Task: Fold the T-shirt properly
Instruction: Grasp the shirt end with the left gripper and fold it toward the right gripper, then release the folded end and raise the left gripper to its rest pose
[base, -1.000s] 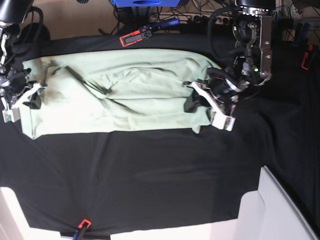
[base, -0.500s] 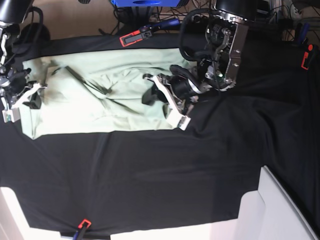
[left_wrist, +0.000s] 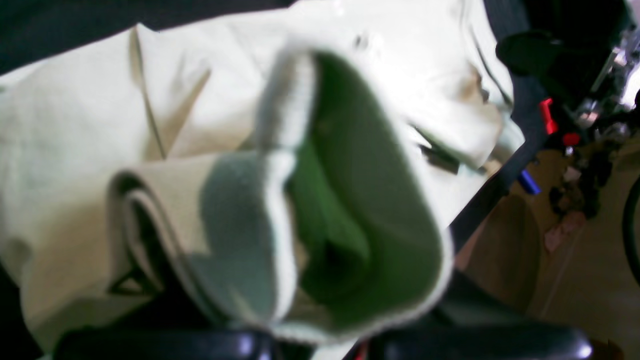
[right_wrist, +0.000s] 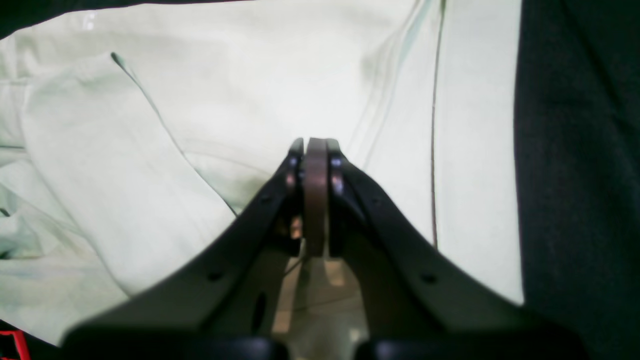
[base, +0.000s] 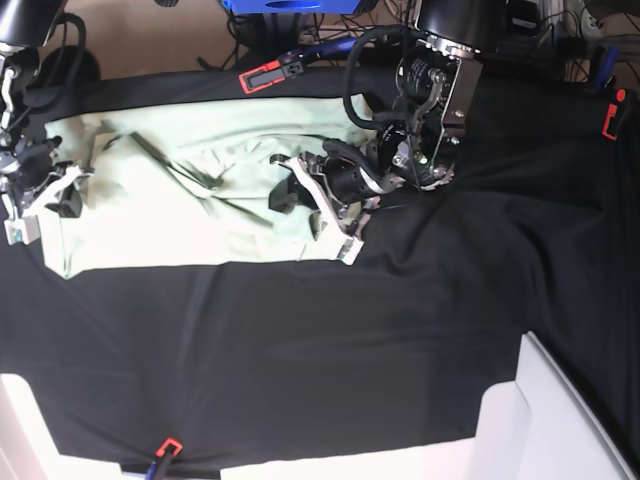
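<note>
Black cloth (base: 330, 340), T-shirt (base: 170, 210) edge clamped by left hand (base: 305, 205)

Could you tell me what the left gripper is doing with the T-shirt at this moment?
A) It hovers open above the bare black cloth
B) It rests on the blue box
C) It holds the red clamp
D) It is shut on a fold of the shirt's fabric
D: the left wrist view shows the left gripper shut on a doubled fold of the T-shirt.
</note>
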